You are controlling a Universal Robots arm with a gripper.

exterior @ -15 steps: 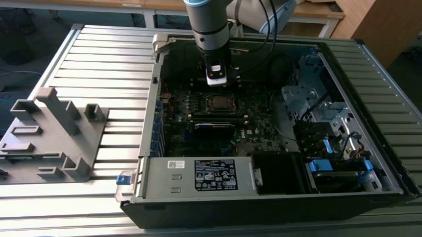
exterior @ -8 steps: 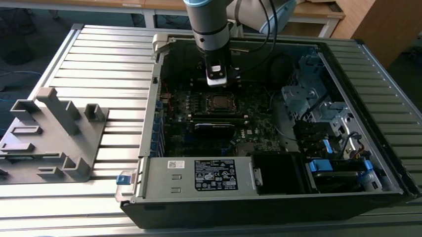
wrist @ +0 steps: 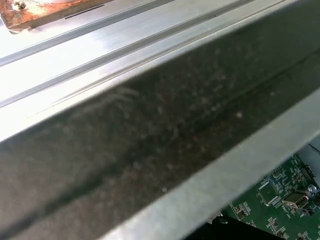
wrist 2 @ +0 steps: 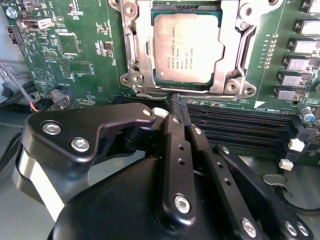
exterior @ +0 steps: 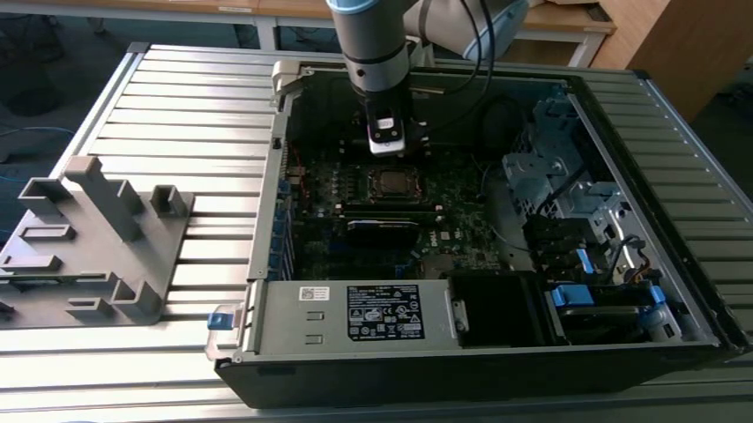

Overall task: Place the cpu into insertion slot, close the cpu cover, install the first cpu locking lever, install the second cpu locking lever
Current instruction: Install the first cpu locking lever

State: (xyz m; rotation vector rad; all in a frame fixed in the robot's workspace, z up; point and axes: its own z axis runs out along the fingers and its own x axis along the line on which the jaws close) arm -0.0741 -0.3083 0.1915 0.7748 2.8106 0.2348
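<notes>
**Claw closed at the socket's edge, cpu seated under its cover**

In the exterior view, the arm [exterior: 374, 44] reaches down into an open computer case [exterior: 471, 379] that lies on a slatted metal table [exterior: 176, 88]. The claw [exterior: 389, 152] hangs just over the socket. The cpu [exterior: 389, 182] lies right below its tip, on the green motherboard [exterior: 459, 233]. A grey plastic fixture [exterior: 94, 238] stands on the table well apart from the claw, toward the exterior view's left. The labelled power supply box [exterior: 353, 313] sits well away from the claw, against the case's near wall.

In the second wrist view, the claw [wrist 2: 179, 106] has its black fingers [wrist 2: 172, 150] pressed together, with nothing to be seen between them. The tips stand at the socket's nearest edge, close against a thin wire locking lever [wrist 2: 210, 92] that runs along that edge. Whether they touch it cannot be told. Just beyond the tips, the cpu [wrist 2: 186, 47] lies flat in the socket. The cpu cover [wrist 2: 134, 55] is down around it, its open window framing the chip's dull metal top. Long black memory slots [wrist 2: 240, 132] run just beside the tips, and the motherboard [wrist 2: 75, 55] spreads around the socket.

In the first wrist view, a wall of the case [wrist: 150, 150] passes close by. The table slats [wrist: 100, 45] lie beyond it, and a corner of the motherboard [wrist: 280, 200] shows on its other side.
</notes>
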